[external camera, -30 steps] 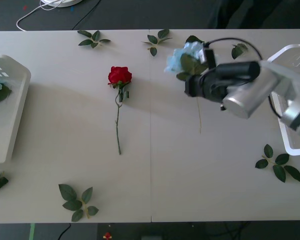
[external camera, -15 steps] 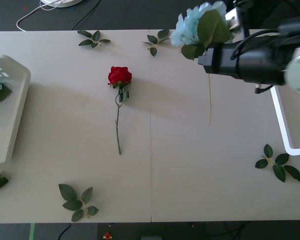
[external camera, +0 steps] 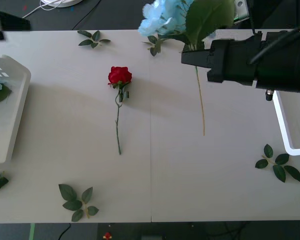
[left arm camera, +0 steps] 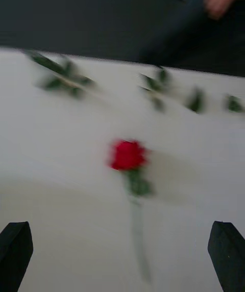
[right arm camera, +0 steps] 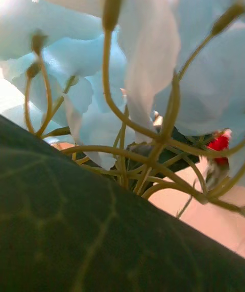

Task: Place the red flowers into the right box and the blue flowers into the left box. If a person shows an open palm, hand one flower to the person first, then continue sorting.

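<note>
Nearest the camera in the front view, a leaf sprig (external camera: 77, 201) lies flat on the counter (external camera: 150, 175), with another sprig (external camera: 279, 164) off to the right near the right box (external camera: 285, 131), of which just a strip of glossy rim shows beside the black arm.

Further in, the red flower (external camera: 119, 76) lies flat near the middle of the counter, its long axis running near to far: head toward the far edge, thin stem trailing back toward the robot. In the left wrist view it is blurred, and the left tool (left arm camera: 122, 251) shows as two black fingertips spread wide at the corners, holding nothing, above the counter short of the rose.

The left box (external camera: 7, 112) sits at the left edge, cut off by the frame; a scrap of pale blue and a green leaf can be made out inside it.

The right tool (external camera: 192, 55) is raised over the far right part of the counter. It holds the blue flower (external camera: 162, 17) just below its head, fingers pinched on the stem, though the broad leaf hides the contact. The stem hangs nearly straight down toward the counter; the cluster leans left and is cut off by the frame's top. In the right wrist view, petals and a dark leaf block the fingers.

Two more sprigs (external camera: 94, 38) lie along the far edge.
</note>
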{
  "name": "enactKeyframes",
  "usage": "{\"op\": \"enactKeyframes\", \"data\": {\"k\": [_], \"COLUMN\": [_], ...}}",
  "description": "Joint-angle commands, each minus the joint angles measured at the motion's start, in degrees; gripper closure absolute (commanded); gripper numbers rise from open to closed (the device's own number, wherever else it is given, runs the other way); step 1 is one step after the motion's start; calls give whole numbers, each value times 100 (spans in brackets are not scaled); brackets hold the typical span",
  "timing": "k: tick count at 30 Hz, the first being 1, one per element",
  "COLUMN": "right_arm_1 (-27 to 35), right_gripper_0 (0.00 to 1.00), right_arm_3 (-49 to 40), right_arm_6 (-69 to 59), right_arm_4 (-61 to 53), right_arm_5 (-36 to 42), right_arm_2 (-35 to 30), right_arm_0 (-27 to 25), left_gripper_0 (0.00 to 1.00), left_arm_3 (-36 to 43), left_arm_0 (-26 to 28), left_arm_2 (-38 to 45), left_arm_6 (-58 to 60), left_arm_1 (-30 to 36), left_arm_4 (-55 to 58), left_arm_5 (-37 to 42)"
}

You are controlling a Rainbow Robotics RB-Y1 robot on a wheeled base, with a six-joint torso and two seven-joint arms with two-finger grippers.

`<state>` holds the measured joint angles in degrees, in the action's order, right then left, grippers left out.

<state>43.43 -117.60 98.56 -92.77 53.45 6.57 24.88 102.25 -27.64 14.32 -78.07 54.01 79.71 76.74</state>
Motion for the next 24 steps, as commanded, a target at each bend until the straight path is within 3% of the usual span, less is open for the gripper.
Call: {"op": "enactKeyframes", "data": {"k": [1, 6, 10, 17, 24], "right_arm_1": [-247, -388, -476, -529, -511], "right_gripper_0": [100, 100, 100, 100, 100], "right_arm_3": [-167, -158, -70, 106, 106], "right_arm_6": [858, 1631, 1965, 2774, 2792], "right_arm_4": [-532, -839, -1085, -1560, -1560], "right_arm_5": [16, 8, -63, -854, -898], "right_arm_2": [-129, -77, 143, 820, 864], "right_arm_0": [-124, -185, -203, -203, -212], "left_gripper_0": [0, 0, 0, 0, 0], "left_arm_3": [181, 181, 181, 181, 172], "left_arm_0": [-224, -224, -224, -233, -233], "left_arm_2": [203, 194, 124, -491, -1054], "left_arm_6": [363, 372, 345, 178, -6], "left_arm_1": [-321, -576, -787, -1455, -1921], "left_arm_4": [712, 1336, 1626, 1943, 1969], "left_arm_5": [596, 1528, 1844, 1378, 948]}}
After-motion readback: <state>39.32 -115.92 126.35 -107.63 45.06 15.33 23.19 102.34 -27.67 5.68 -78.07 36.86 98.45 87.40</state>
